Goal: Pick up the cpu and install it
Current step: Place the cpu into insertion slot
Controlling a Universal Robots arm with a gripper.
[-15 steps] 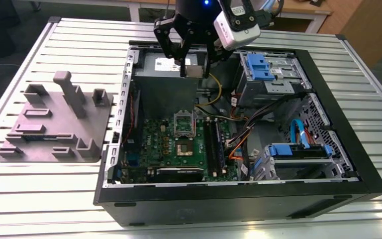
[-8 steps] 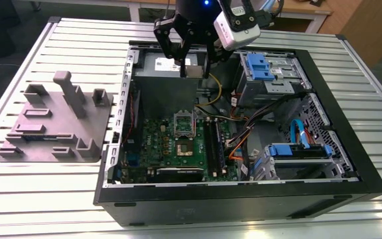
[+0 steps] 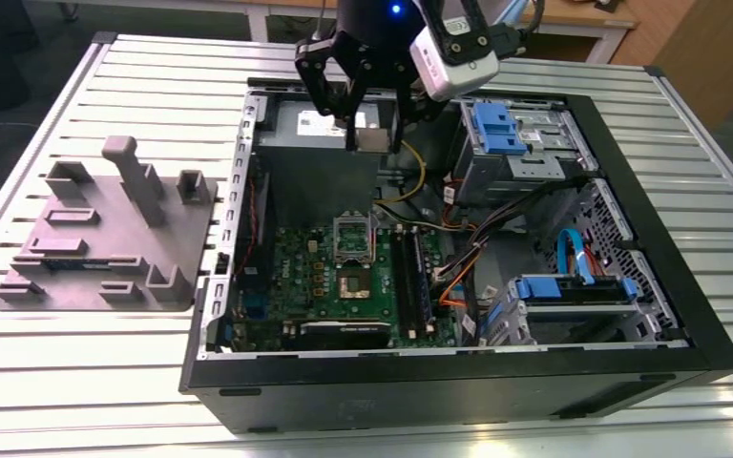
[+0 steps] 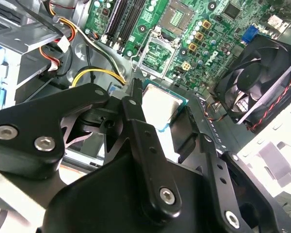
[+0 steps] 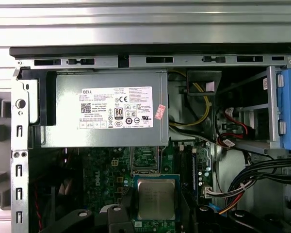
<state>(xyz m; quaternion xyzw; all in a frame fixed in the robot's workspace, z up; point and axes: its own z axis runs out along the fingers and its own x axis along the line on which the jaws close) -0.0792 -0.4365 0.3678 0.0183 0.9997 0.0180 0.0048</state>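
The black two-fingered gripper [image 3: 369,126] was closed on the small flat square cpu with a shiny silver-grey metal top [image 5: 156,198], gripping it by opposite edges; the chip hung clear above the green motherboard [image 3: 328,277] inside the open black computer case [image 3: 469,372], near the large grey metal box [image 5: 104,109].

The arm [image 3: 377,21] hangs down from above. Its gripper [image 3: 369,132] points at the floor. The two black fingers [image 4: 138,121] squeeze the cpu [image 3: 369,140] by its edges, up in the air.
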